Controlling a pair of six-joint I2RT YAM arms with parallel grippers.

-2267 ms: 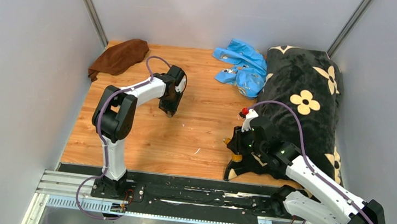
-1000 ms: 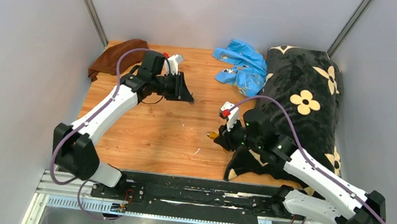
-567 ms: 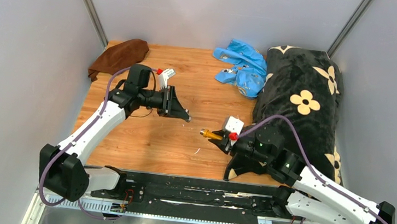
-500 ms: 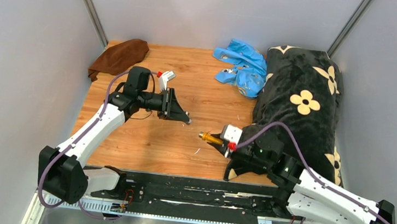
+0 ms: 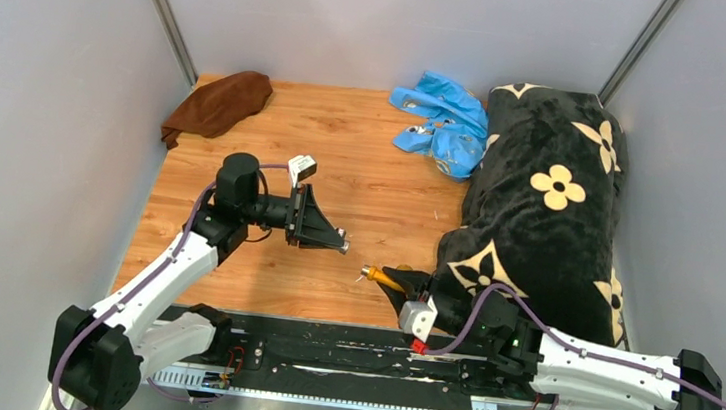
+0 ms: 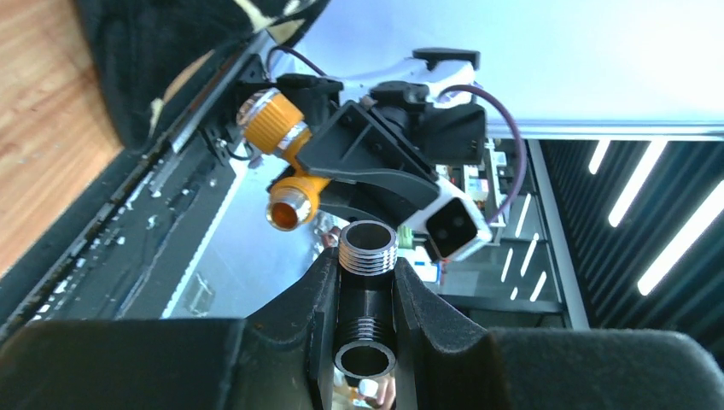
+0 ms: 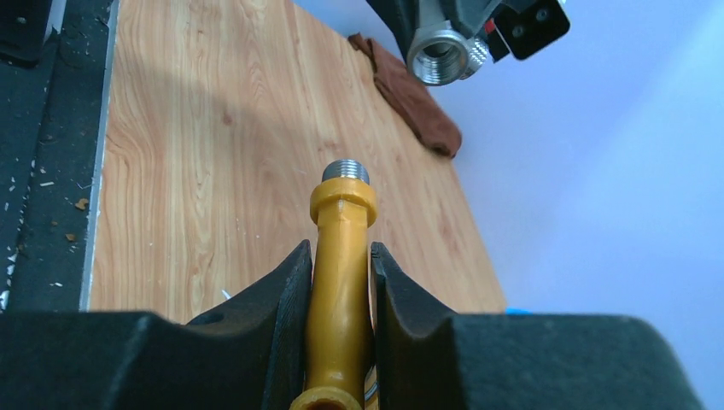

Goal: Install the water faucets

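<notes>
Left tool (image 5: 338, 245) clamped on silver fitting (image 6: 368, 248), right tool (image 5: 407, 290) clamped on brass spout (image 5: 379, 277). Both are beside the blanket's (image 5: 551, 193) near corner, threaded ends near, not touching.

Robotics lab test cell, plain grey panel walls (image 5: 49, 84) on three sides, wood-grain tabletop (image 5: 370, 196), black mounting rail (image 5: 344, 356) along its near edge, ceiling strip lights (image 6: 636, 184) beyond in the left wrist view

White links and black joints are seen on the left arm (image 5: 145, 285) and right arm (image 5: 610, 367), with purple cable (image 6: 510, 137) routed along each. The left end effector (image 6: 365, 266) and right end effector (image 7: 340, 254) are black.
</notes>
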